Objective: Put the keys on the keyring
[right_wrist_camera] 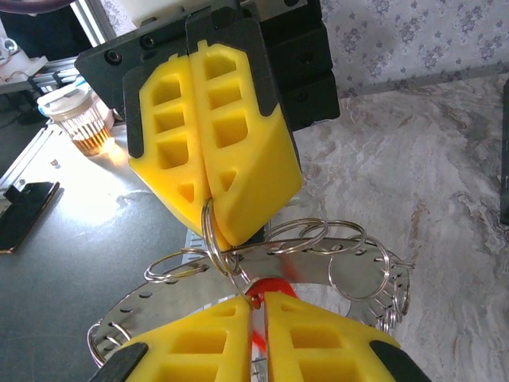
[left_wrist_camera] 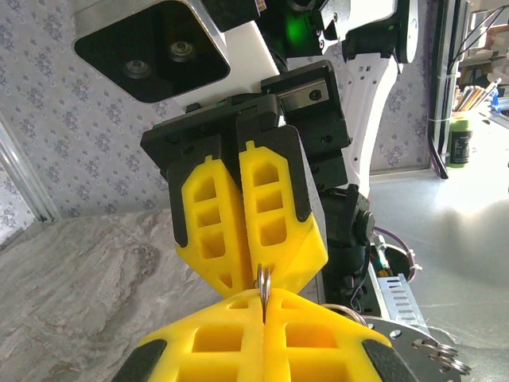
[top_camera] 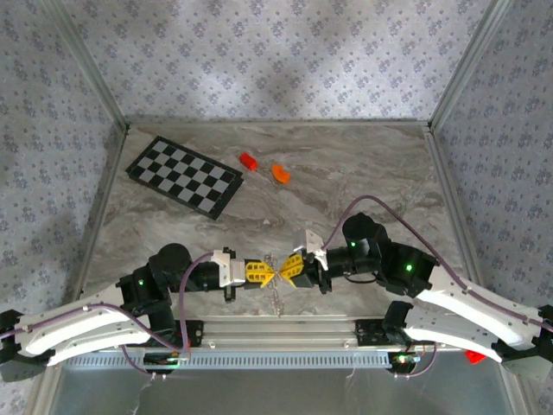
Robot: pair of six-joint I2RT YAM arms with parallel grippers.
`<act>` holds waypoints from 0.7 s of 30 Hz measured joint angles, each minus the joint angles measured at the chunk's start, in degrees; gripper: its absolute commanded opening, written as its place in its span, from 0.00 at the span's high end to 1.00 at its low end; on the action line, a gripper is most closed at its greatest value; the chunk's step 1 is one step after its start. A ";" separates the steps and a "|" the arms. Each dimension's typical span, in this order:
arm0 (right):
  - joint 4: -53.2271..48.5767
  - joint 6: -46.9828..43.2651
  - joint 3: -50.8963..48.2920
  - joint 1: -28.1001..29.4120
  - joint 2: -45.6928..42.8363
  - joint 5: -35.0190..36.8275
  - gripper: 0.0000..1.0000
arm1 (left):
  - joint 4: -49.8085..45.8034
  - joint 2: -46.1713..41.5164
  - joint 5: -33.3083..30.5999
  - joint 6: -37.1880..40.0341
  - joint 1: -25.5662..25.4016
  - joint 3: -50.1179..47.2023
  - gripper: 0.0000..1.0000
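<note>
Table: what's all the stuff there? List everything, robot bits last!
checkered board: one, black and grey, far left
toy brick: one, red, right of the board
block: one, orange, beside the brick
keyring: one, silvery, hanging under the gripper tips
split rings: several, silvery, along the keyring
key: one, red head, beyond the right gripper
table: one, marbled grey, under everything
left gripper: one, yellow fingers, shut on a split ring
right gripper: one, yellow fingers, nearly shut

No writing, label, brand, number or sign is legible on anything here.
</note>
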 measured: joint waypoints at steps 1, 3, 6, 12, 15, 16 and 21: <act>0.09 0.00 0.00 0.00 0.00 -0.17 0.87 | 0.00 0.00 0.00 0.00 0.00 0.00 1.00; 0.24 0.00 0.00 0.11 0.04 -0.66 0.87 | 0.00 0.00 0.11 0.00 0.00 0.00 1.00; 0.31 -0.04 -0.02 0.52 0.39 -1.36 0.88 | -0.02 0.00 0.26 0.00 0.00 0.00 1.00; 0.46 -0.74 -0.02 0.90 1.40 -2.38 0.96 | -0.20 -0.02 0.39 -0.02 0.00 0.00 1.00; 0.46 -1.11 -0.02 0.90 1.44 -2.43 1.00 | -0.20 0.00 0.42 0.00 0.00 0.00 1.00; 0.46 -1.14 -0.02 0.92 1.46 -2.43 1.00 | -0.20 0.00 0.42 0.00 0.00 0.00 1.00; 0.24 -1.68 -0.02 0.90 2.32 -2.43 1.00 | -0.59 0.00 0.46 0.00 0.02 0.00 1.00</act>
